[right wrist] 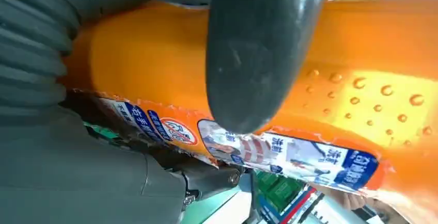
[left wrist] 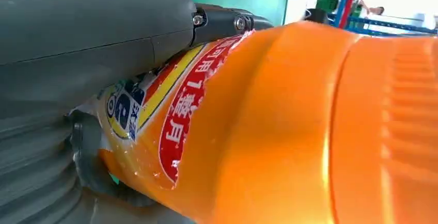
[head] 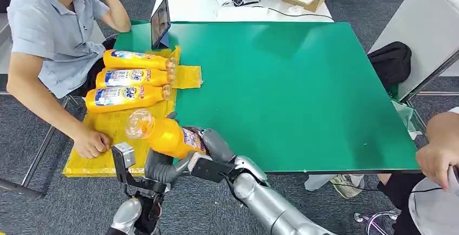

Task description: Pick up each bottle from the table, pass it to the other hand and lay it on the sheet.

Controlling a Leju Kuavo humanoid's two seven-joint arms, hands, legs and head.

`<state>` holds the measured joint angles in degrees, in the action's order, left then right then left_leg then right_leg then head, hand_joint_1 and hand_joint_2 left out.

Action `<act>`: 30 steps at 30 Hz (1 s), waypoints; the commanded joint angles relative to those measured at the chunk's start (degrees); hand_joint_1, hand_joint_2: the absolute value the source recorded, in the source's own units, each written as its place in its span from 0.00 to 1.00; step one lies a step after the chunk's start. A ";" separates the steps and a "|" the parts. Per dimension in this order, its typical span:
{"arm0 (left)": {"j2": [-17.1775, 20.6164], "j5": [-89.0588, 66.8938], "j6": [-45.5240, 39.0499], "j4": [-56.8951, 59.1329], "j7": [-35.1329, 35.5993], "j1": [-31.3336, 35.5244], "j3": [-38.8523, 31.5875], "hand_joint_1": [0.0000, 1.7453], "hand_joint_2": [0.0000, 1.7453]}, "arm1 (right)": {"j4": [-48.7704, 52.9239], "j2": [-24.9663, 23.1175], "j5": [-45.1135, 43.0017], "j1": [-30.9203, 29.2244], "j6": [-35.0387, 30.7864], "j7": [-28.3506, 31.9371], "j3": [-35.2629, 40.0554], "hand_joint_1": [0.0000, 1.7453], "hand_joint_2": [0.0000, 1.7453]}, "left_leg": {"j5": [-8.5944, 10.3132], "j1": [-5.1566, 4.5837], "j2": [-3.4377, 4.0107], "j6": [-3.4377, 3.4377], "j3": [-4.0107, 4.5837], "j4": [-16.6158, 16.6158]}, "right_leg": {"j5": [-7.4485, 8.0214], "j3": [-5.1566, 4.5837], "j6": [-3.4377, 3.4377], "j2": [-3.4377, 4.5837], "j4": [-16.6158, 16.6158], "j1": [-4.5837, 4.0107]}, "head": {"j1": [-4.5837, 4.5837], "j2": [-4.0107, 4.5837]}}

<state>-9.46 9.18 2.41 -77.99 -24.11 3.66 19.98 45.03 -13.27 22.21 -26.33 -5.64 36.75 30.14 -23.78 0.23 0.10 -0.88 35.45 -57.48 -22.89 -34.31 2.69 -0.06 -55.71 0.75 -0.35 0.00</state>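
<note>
An orange bottle (head: 165, 135) with a clear cap hangs over the front left corner of the green table (head: 292, 94), cap end pointing over the yellow sheet (head: 116, 132). My left hand (head: 157, 167) grips it from below and my right hand (head: 215, 145) grips its base end. Up close, the bottle (left wrist: 289, 131) lies against my left hand (left wrist: 77, 53), and my left hand's thumb (right wrist: 258, 53) wraps across the bottle (right wrist: 361, 59). Three more orange bottles (head: 132, 77) lie side by side on the sheet's far part.
A person sits at the left with a fist (head: 91, 143) resting on the sheet near the bottle. Another person's hand (head: 441, 154) is at the right edge. A dark tablet (head: 160, 23) stands at the table's far left. A black bag (head: 389, 61) lies to the right of the table.
</note>
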 commanded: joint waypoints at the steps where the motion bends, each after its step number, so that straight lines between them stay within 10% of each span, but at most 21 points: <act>1: 1.72 2.49 3.43 -0.27 -0.51 2.41 2.50 1.00 1.00 | -4.04 -0.71 -0.69 -1.72 1.77 -2.40 3.61 0.00 1.00 | -0.05 0.02 -0.02 0.03 -0.12 0.02 | -0.06 0.12 -0.07 -0.02 0.00 -0.02 | 0.00 0.00; 7: 1.23 5.07 5.05 -0.68 -0.34 1.95 1.45 1.00 1.00 | -2.53 -0.77 -1.16 -0.87 1.89 -2.66 4.17 0.00 1.00 | -0.10 0.03 -0.07 0.04 -0.21 -0.01 | -0.12 0.23 -0.10 -0.06 -0.01 -0.03 | -0.02 0.00; 8: 0.95 6.24 5.43 -0.63 -0.16 1.95 0.91 1.00 1.00 | -2.08 -0.78 -1.42 -0.58 1.75 -2.60 4.09 0.00 0.00 | -0.07 0.03 -0.06 0.03 -0.16 0.02 | -0.09 0.18 -0.08 -0.06 0.01 -0.03 | 0.00 0.00; 30: 1.93 3.10 -9.47 12.97 0.04 10.75 -13.63 1.00 1.00 | 23.56 3.70 -8.51 8.72 -17.90 3.25 2.88 0.00 0.00 | -0.05 0.05 -0.22 0.05 -0.19 -0.01 | -0.12 0.19 -0.12 -0.24 -0.04 -0.06 | 0.00 0.00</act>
<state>-8.26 12.53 -5.72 -74.23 -23.85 7.81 11.83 60.38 -13.09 17.93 -18.71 -18.83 39.76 31.36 -23.74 0.23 0.09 -0.86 35.45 -57.48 -22.88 -34.36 2.68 -0.07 -55.71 0.75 -0.35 0.00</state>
